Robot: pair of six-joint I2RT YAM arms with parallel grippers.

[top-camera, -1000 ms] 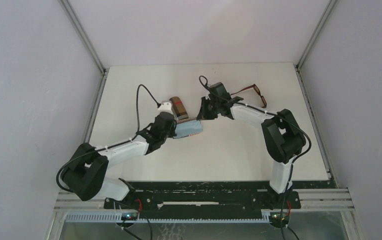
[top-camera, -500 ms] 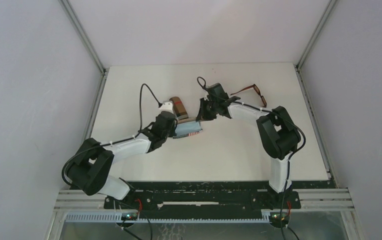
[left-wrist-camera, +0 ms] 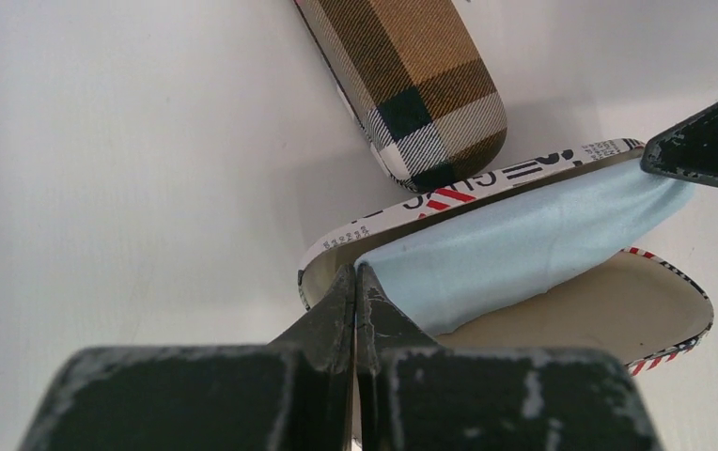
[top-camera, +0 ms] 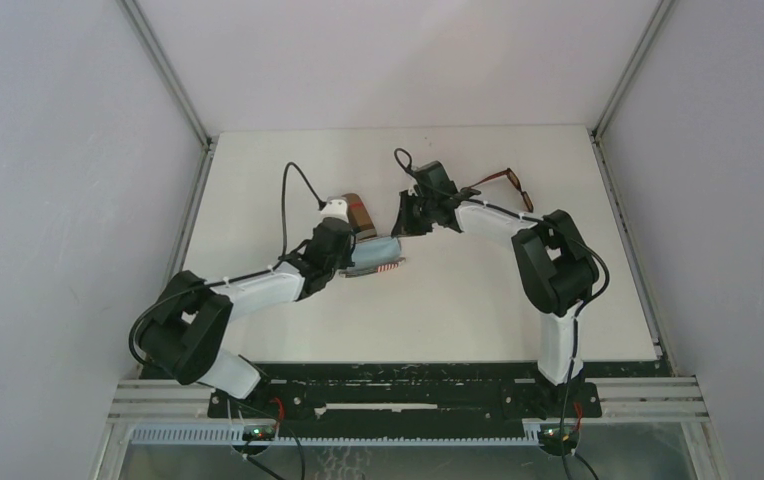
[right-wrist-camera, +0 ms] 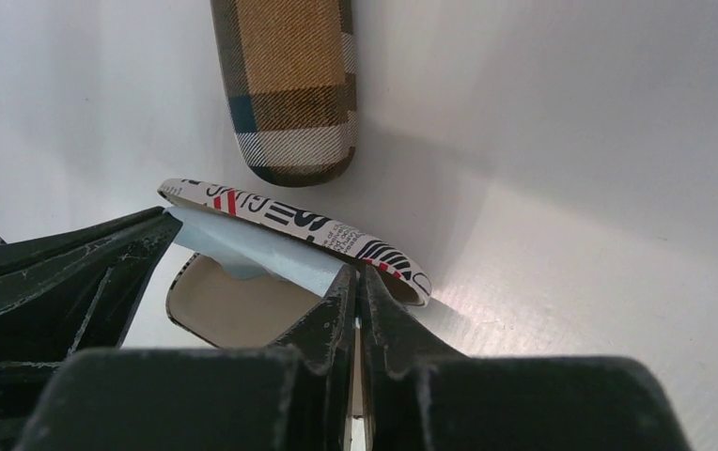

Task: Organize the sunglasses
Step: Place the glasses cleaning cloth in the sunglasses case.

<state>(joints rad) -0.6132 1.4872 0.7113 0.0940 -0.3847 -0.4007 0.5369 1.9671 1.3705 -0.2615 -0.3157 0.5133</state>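
Only the overhead view catches the dark brown sunglasses [top-camera: 514,190]. They lie on the far right of the table [top-camera: 458,300], behind the right arm and well apart from both cases. Their front runs slantwise from far-left to near-right, and a thin temple reaches left toward the right wrist. The wrist cameras show what the overhead hides: the flag-print case [left-wrist-camera: 487,183] lies open with a light blue cloth [left-wrist-camera: 515,244] in it, just beside the plaid case [left-wrist-camera: 412,85]. The left gripper [left-wrist-camera: 355,277] and right gripper [right-wrist-camera: 357,277] are both closed tight at opposite ends of that cloth. Whether either pinches it, I cannot tell.
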